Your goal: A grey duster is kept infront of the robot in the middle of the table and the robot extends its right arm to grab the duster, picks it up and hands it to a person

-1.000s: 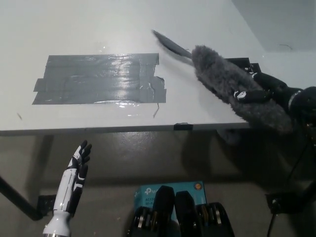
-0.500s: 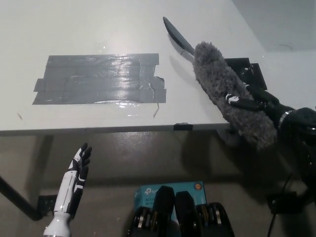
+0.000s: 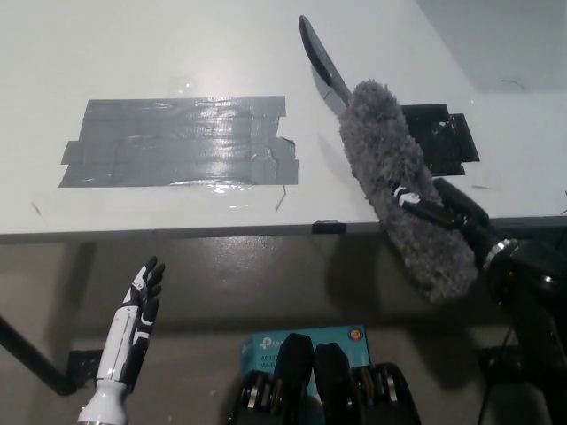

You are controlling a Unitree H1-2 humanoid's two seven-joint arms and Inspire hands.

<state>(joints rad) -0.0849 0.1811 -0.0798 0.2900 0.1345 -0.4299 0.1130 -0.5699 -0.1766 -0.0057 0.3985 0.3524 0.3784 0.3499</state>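
Note:
The grey duster (image 3: 397,186) is a long fluffy head with a dark flat handle (image 3: 321,59) pointing to the far side of the table. My black right hand (image 3: 438,208) is shut on the lower part of the fluffy head and holds it above the table's front right edge, tilted. My white left hand (image 3: 140,305) rests below the table's front edge at the lower left, fingers apart and holding nothing.
A wide patch of grey tape (image 3: 177,140) lies on the white table (image 3: 133,44). A black tape patch (image 3: 438,137) sits near the table's right edge. A blue box (image 3: 266,345) is on the floor below.
My right hand has swung the duster leftward and toward me, so the handle now points more steeply away and the black tape patch shows.

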